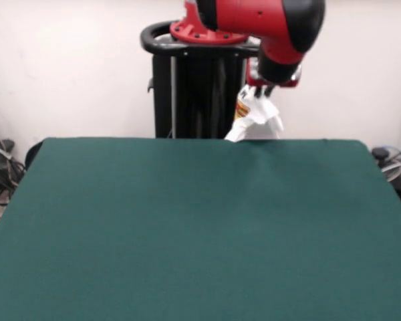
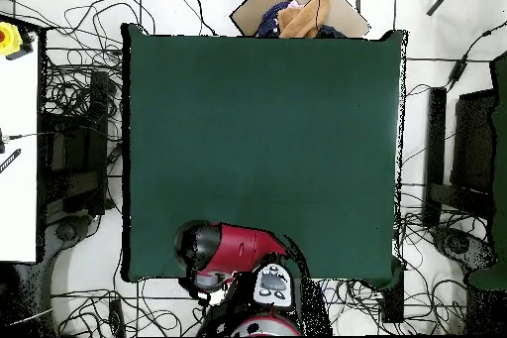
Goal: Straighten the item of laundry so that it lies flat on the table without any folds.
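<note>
The white T-shirt (image 1: pixel 255 119) hangs bunched from my gripper (image 1: pixel 262 91) at the far edge of the dark green table (image 1: pixel 187 221), right of centre. A bit of red-orange print shows on its left side, and its lower end reaches the table edge. The gripper is shut on the top of the shirt. In the overhead view the red arm (image 2: pixel 233 248) covers the gripper at the table's (image 2: pixel 267 136) bottom edge. Only a small white piece of the shirt (image 2: pixel 206 295) shows beside it there.
The black pedestal (image 1: pixel 197 100) stands just behind the table's far edge. A cardboard box with clothes (image 2: pixel 299 14) sits beyond the top edge in the overhead view. Cables (image 2: pixel 79 106) lie on the floor around the table, and a white bench (image 2: pixel 20 156) stands at the left.
</note>
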Robot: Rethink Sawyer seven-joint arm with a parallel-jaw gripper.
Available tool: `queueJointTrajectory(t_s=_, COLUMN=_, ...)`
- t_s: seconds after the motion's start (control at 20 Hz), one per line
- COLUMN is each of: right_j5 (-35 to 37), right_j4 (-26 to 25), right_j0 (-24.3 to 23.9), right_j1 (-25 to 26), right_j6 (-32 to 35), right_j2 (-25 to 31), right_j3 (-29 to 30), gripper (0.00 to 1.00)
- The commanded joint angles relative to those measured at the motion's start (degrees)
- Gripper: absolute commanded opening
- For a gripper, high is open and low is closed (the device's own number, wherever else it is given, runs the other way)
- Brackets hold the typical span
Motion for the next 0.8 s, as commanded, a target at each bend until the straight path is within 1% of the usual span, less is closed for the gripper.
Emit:
queueJointTrajectory(t_s=0.05, right_j5=-7.21, right_j4=1.33, right_j0=-0.95, right_j1=4.34, right_j6=12.21, right_j2=0.44, right_j3=-11.14, gripper=0.0)
queueJointTrajectory(t_s=0.2, right_j5=-8.6, right_j4=2.56, right_j0=-1.95, right_j1=5.8, right_j6=11.98, right_j2=1.32, right_j3=-12.09, gripper=0.0)
queueJointTrajectory(t_s=0.3, right_j5=-8.71, right_j4=3.13, right_j0=-2.37, right_j1=5.77, right_j6=11.95, right_j2=1.68, right_j3=-12.29, gripper=0.0)
queueJointTrajectory(t_s=0.6, right_j5=-4.41, right_j4=3.7, right_j0=-1.31, right_j1=3.46, right_j6=13.68, right_j2=0.1, right_j3=-14.04, gripper=0.0)
queueJointTrajectory(t_s=0.8, right_j5=-1.9, right_j4=4.74, right_j0=-1.38, right_j1=2.87, right_j6=14.41, right_j2=0.26, right_j3=-16.37, gripper=0.0)
